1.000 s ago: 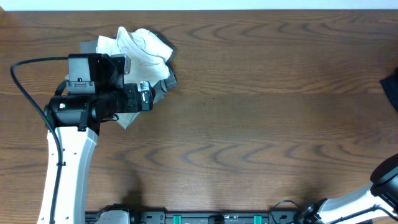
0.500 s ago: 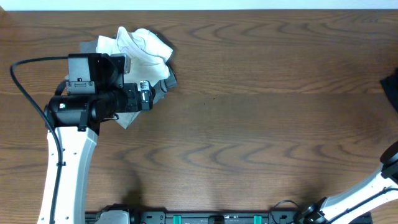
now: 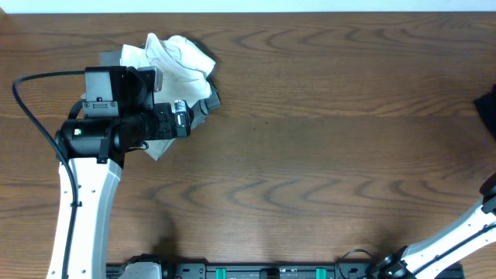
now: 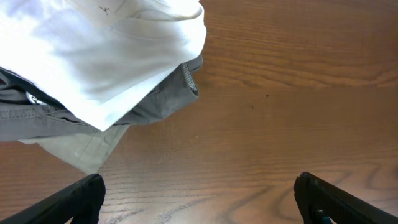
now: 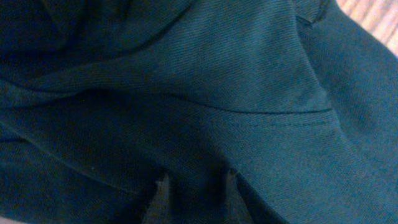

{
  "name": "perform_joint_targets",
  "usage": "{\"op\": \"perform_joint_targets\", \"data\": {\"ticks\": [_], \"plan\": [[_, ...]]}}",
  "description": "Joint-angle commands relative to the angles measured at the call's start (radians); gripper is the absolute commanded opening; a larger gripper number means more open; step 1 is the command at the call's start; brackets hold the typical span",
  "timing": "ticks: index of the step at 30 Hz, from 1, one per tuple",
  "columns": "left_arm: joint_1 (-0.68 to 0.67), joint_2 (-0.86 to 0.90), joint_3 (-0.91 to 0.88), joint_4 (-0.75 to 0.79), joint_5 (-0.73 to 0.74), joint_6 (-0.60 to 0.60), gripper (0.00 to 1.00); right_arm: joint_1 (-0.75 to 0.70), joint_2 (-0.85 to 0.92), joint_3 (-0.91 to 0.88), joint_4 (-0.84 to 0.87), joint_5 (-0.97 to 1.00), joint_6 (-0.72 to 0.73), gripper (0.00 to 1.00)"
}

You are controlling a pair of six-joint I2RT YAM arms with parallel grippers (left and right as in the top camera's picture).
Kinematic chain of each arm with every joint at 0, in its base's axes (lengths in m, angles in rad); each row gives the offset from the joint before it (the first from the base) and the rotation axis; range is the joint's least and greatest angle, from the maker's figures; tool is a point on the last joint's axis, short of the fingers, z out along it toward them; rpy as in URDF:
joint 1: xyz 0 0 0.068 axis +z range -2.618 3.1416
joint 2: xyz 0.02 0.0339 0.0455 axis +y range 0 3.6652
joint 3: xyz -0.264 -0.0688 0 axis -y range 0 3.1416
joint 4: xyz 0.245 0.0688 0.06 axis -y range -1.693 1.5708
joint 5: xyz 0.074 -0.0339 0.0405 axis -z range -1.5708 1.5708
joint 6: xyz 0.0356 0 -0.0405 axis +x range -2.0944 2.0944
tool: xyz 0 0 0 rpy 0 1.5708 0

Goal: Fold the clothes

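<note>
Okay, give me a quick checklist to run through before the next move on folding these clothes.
1. Left gripper open and empty: ok, fingers wide apart over bare wood.
2. Left gripper clear of the pile: ok, the white garment and grey garment lie ahead of the fingers.
3. Right gripper gripping the black T-shirt: cannot tell, fabric fills its view.
4. Black T-shirt flat: not ok, creased.
5. Folding room mid table: ok.
6. Pile tidy: not ok, white garment rumpled on top.
</note>
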Motion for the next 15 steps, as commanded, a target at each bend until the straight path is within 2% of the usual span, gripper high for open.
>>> {"op": "perform_joint_targets", "data": {"ticks": [1, 7, 12, 15], "plan": [[-0.004, -0.002, 0.022, 0.0, 0.014, -0.002, 0.98, -0.008, 0.0, 0.016, -0.017, -0.002, -0.008, 0.01], [-0.004, -0.002, 0.022, -0.003, 0.014, -0.002, 0.99, 0.026, 0.0, 0.016, -0.041, -0.214, -0.05, 0.01], [-0.004, -0.002, 0.022, -0.018, 0.014, -0.002, 0.99, 0.074, -0.001, 0.016, -0.042, -0.208, -0.079, 0.01], [-0.004, -0.002, 0.022, -0.027, 0.014, -0.002, 0.99, 0.089, -0.003, 0.017, -0.055, -0.312, -0.137, 0.01]]}}
